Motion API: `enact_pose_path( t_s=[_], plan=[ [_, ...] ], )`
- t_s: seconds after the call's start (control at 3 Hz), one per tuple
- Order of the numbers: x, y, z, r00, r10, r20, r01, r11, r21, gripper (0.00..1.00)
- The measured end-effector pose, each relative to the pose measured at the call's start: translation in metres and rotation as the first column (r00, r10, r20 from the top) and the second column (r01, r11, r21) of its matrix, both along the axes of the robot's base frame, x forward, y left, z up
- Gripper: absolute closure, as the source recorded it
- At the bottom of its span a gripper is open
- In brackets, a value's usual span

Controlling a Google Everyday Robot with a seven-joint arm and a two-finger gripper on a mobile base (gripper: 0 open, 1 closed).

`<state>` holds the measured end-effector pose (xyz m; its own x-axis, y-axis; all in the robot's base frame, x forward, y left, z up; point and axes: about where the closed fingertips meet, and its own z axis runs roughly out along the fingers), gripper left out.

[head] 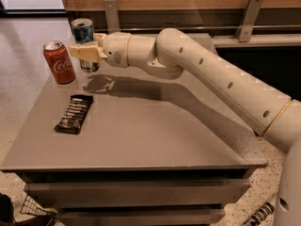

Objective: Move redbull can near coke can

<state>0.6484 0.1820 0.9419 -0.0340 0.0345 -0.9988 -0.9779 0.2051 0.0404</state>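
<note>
At upper left of the frame, gripper (85, 52), tan fingers set narrow around the middle of the redbull can (83, 32). Holds it upright, silver top showing, just right of the coke can (59, 63), with a small gap between the two. Keeps the slim can's base off the table (141, 140). Reaches in from the lower right as a long cream arm (211, 74), smooth and tubular, dotted with small dark holes, bent at a rounded joint behind the wrist. Casts a dark shadow (127, 87) across the matte grey tabletop. Below the red can, a flat dark snack bar (74, 113) in a glossy wrapper, lying apart from both cans.
</note>
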Motion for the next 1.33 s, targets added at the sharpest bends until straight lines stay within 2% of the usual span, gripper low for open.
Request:
enact_pose_path(
  t_s=[0.33, 0.67, 1.0, 1.33],
  plan=[
    [-0.001, 0.022, -0.016, 0.9999, -0.001, 0.017, 0.001, 1.0, -0.007, 1.0],
    [0.0, 0.043, -0.037, 0.9993, -0.014, 0.036, 0.013, 1.0, 0.014, 1.0],
    [-0.001, 0.055, -0.05, 0.9972, -0.024, 0.071, 0.025, 1.0, -0.008, 1.0],
    [-0.009, 0.051, -0.06, 0.9948, -0.021, 0.1, 0.03, 0.996, -0.088, 1.0]
  ],
)
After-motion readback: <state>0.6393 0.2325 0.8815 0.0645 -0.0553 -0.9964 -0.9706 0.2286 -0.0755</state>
